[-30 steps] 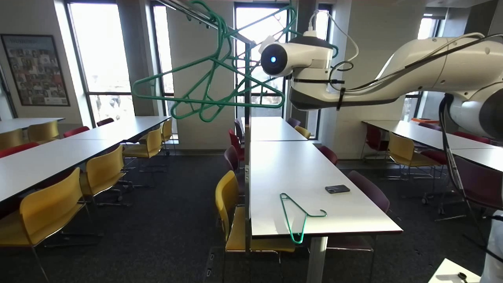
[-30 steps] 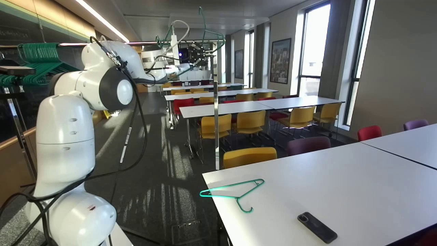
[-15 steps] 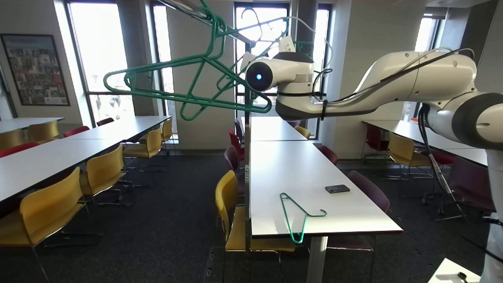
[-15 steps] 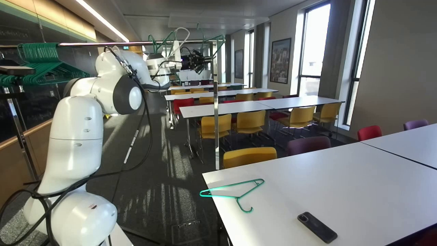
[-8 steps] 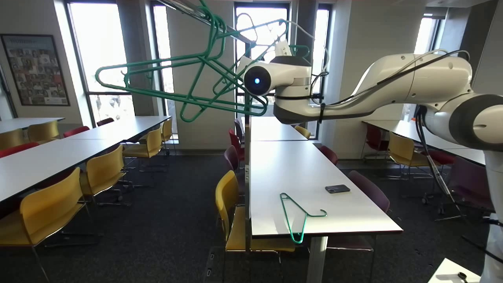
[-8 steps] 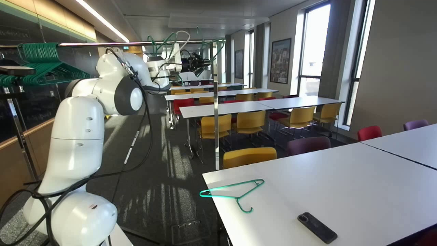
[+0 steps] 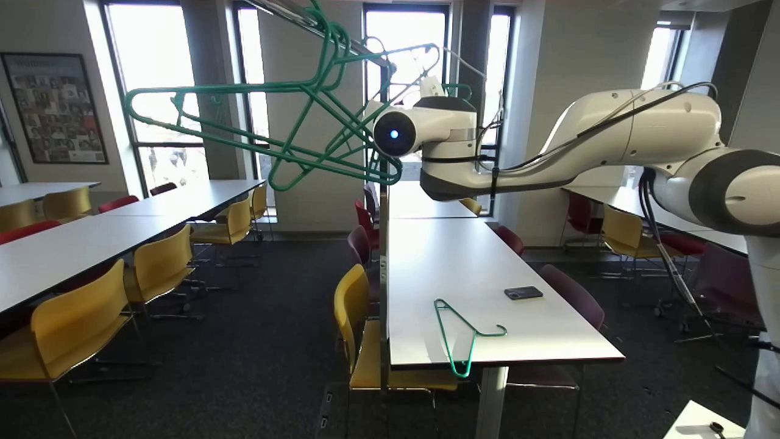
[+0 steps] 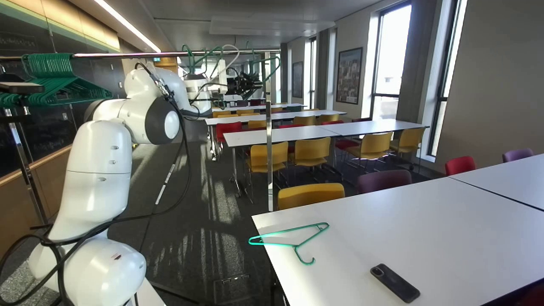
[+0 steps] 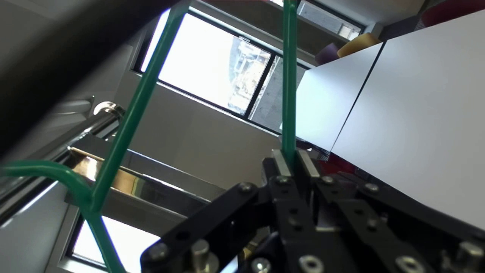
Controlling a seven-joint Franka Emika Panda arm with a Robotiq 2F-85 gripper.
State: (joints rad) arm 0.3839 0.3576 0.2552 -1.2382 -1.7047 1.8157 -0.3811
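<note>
My gripper (image 9: 291, 163) is shut on a green plastic hanger (image 9: 289, 83), its bar between the fingertips in the wrist view. The hanger's hook (image 9: 41, 167) reaches left across the chrome rail (image 9: 57, 149) there; its end is out of view, and I cannot tell whether it touches. In an exterior view the gripper (image 8: 260, 83) is just below the rail (image 8: 127, 55), near its end post (image 8: 268, 148); the held hanger (image 8: 278, 68) shows beside it. More green hangers (image 7: 304, 88) hang from the rail, against or very near the wrist (image 7: 395, 134).
A green hanger (image 7: 475, 332) and a dark phone (image 7: 523, 294) lie on a white table (image 7: 439, 256). Many green hangers (image 8: 46, 70) are bunched farther along the rail. A yellow chair (image 8: 310, 195) stands by the table. A blurred dark bar (image 9: 75, 49) crosses the wrist view.
The arm has come down and forward, carrying the held hanger; its hook has dropped from well above the rail to about rail height. The hanging hangers have swung and tilted.
</note>
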